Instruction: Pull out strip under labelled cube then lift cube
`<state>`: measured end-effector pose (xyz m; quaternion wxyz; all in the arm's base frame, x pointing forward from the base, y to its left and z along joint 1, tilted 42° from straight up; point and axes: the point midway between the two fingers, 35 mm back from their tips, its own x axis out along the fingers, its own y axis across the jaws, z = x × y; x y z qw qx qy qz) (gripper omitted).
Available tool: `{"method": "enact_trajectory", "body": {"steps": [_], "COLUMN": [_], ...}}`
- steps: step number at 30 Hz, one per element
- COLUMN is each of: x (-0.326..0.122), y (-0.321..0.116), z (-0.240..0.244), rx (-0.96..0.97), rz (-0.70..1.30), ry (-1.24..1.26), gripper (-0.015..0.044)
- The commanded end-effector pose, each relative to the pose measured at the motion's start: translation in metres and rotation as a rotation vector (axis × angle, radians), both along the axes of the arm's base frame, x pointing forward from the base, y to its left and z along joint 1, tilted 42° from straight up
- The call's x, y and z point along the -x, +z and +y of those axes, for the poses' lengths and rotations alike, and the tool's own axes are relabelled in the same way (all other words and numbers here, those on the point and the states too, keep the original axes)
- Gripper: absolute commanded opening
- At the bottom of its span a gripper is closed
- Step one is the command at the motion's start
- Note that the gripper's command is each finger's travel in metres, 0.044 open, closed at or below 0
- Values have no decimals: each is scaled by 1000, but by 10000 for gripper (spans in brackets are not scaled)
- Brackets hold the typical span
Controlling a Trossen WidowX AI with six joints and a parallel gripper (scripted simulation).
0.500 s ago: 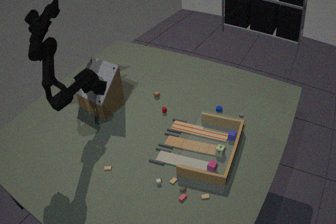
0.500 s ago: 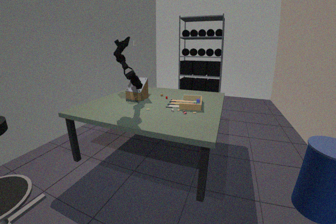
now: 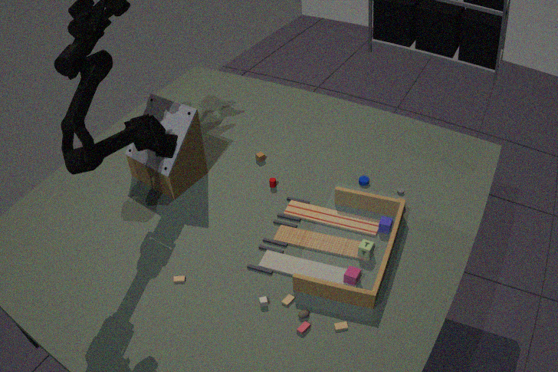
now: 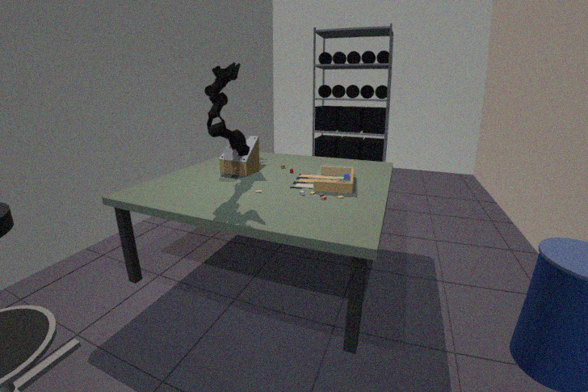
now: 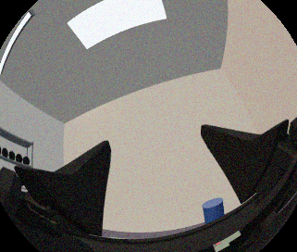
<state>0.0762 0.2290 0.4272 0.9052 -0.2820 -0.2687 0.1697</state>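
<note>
The labelled cube point(image 3: 365, 248) is pale green with a dark T. It rests on the inner end of the middle strip point(image 3: 317, 239), which is woven orange-tan. A red-striped strip point(image 3: 331, 216) lies on one side with a blue-violet cube point(image 3: 385, 224) at its inner end. A plain pale strip point(image 3: 303, 265) lies on the other side with a magenta cube point(image 3: 352, 274) on its inner end. Dark rails flank the strips' outer ends. My gripper point(image 5: 156, 137) is open and empty, raised high above the base, far from the strips.
A three-sided wooden wall point(image 3: 333, 290) point(image 4: 333, 185) surrounds the cubes and is open toward the arm. A red cylinder point(image 3: 272, 182), an orange block point(image 3: 260, 156) and a blue disc point(image 3: 364, 180) lie beyond the striped strip. Several small blocks and a stone point(image 3: 303, 314) lie near the pale strip.
</note>
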Motion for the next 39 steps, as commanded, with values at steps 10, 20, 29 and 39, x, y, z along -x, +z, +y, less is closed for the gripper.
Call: {"method": "enact_trajectory", "body": {"steps": [10, 20, 29, 39], "x": [-110, -212, -263, -252], "y": [-88, -192, -294, -374], "z": [28, -22, -126, -230], "rx": [140, 229, 209, 99], "rz": [85, 324, 629, 913], "ry": [-257, -503, -780, -1055], "gripper": [400, 400, 400, 400]}}
